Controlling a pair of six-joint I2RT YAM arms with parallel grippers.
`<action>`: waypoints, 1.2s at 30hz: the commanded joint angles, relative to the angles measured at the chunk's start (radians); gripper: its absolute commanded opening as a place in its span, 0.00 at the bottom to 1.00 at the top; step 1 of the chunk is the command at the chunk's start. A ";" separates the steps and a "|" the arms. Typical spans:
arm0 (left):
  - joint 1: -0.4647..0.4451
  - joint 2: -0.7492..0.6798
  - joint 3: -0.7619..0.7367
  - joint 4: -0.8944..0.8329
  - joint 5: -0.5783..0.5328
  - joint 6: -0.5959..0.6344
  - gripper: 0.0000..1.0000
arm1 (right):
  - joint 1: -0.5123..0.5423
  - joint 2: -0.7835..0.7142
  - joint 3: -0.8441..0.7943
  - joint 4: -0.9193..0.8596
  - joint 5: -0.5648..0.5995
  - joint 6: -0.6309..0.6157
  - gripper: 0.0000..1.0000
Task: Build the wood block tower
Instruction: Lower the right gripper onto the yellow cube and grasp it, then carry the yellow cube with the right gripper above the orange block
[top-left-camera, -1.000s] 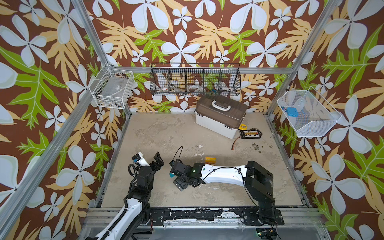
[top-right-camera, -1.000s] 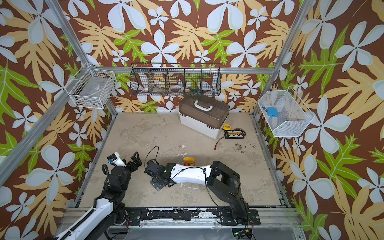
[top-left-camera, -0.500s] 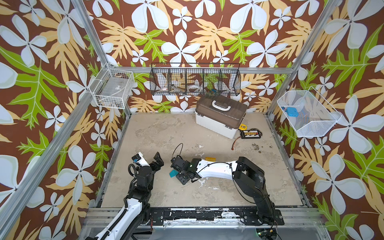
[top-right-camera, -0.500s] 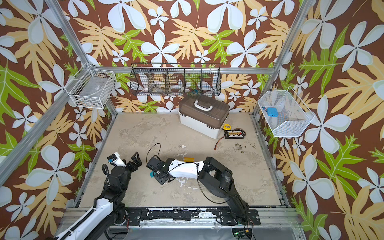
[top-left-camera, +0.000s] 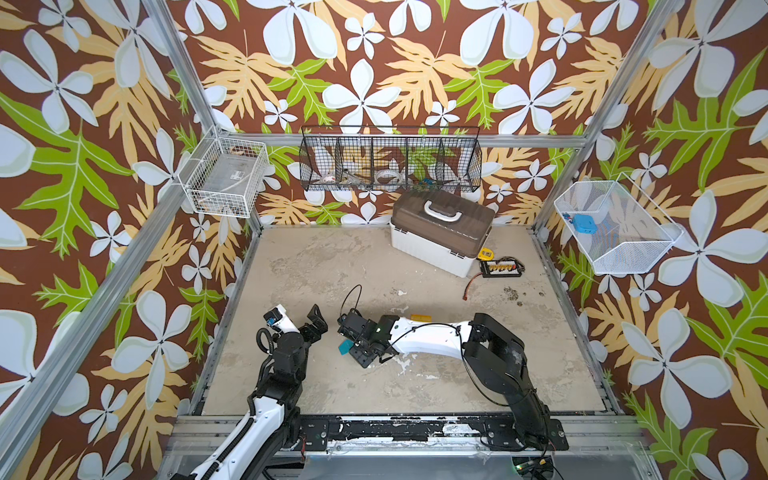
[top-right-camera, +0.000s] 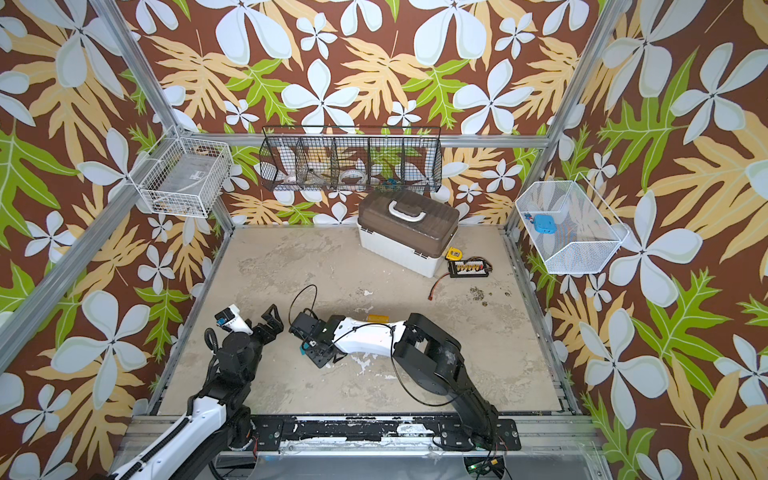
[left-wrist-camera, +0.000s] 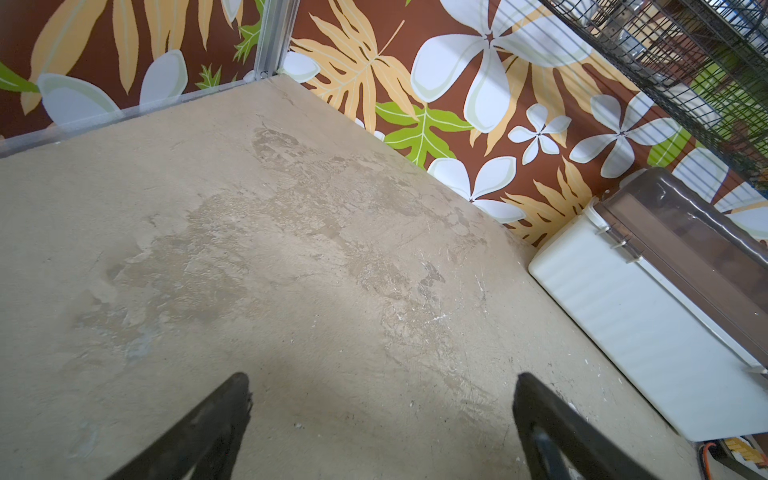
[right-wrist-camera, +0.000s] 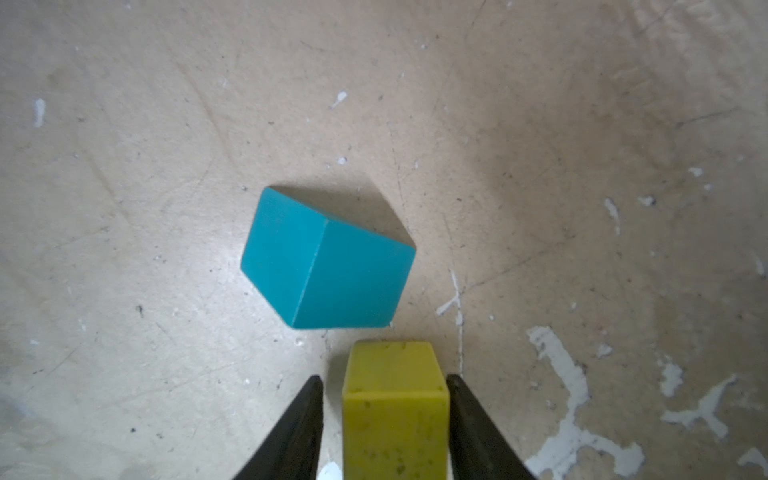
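Scuffed tabletop (right-wrist-camera: 166, 124); right gripper (right-wrist-camera: 384, 377) brackets yellow block (right-wrist-camera: 395, 415), grasp unclear; uneven closing could knock it into nearby teal block (right-wrist-camera: 328, 262).

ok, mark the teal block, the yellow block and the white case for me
teal block (right-wrist-camera: 328, 257): right wrist view, by the ridge between its two visible faces.
yellow block (right-wrist-camera: 395, 432): right wrist view, on its larger speckled face.
white case (top-left-camera: 432, 253): in a top view, on its ribbed white side wall.
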 joint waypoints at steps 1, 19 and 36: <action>0.000 0.000 0.000 0.009 -0.007 -0.003 1.00 | 0.002 0.011 0.016 -0.028 0.017 -0.008 0.41; 0.001 0.001 -0.001 0.014 0.003 0.000 1.00 | 0.005 -0.186 -0.016 -0.097 -0.051 -0.142 0.00; 0.000 -0.002 -0.003 0.019 0.012 0.003 1.00 | -0.041 -0.682 -0.166 -0.282 -0.089 -0.645 0.00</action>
